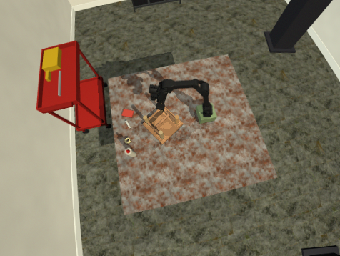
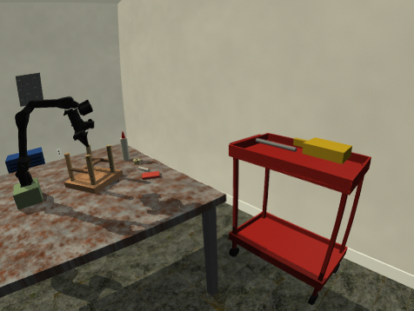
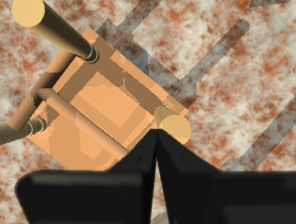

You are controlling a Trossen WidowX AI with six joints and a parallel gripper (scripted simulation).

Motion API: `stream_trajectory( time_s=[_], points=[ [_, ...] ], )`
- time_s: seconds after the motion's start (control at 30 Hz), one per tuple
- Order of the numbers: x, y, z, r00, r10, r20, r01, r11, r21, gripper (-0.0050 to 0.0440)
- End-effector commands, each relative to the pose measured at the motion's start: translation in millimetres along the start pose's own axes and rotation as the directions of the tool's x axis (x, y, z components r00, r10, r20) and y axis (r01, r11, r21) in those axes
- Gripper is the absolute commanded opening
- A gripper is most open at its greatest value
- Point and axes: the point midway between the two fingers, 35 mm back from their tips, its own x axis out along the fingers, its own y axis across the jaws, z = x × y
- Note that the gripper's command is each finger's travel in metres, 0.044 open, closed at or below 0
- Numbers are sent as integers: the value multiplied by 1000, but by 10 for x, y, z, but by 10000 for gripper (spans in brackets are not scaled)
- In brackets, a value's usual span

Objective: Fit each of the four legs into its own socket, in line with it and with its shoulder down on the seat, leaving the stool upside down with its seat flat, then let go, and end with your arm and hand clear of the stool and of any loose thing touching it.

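The stool seat [image 1: 168,133] [image 2: 79,186] [image 3: 112,102] lies upside down on the table. Legs stand upright from it: one at the left [image 1: 145,118] [image 2: 110,158], one at the right [image 1: 176,119] [image 2: 68,167], one nearest the exterior camera [image 2: 90,169], and one at the far side from that camera [image 1: 161,134]. Rails run between them. The wrist view shows three legs; the fourth is hidden. My gripper [image 2: 88,146] [image 3: 156,134] is shut and empty, low over the stool. In the wrist view its tips overlap the edge of one leg top [image 3: 176,128]; contact cannot be told.
Beside the stool lie a red block [image 1: 127,113] [image 2: 150,175], a white stick [image 1: 128,124] [image 2: 143,168], a small ring-like item [image 1: 126,140] and a red-tipped bottle [image 1: 131,153] [image 2: 125,149]. A red cart [image 1: 68,86] [image 2: 287,243] stands beyond the table edge. My green base [image 1: 211,118] [image 2: 27,195] is opposite.
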Motion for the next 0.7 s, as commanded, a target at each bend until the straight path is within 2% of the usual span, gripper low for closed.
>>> stream_trajectory(
  time_s=[0.0,0.17,0.37,0.67],
  points=[
    [-20,-173,-57,1000,-15,-10,16,999,45,0],
    [-16,-203,-65,1000,-17,-11,18,998,53,0],
    [206,-204,-139,1000,-17,-11,18,998,53,0],
    [265,-204,-151,1000,-17,-11,18,998,53,0]
  ],
)
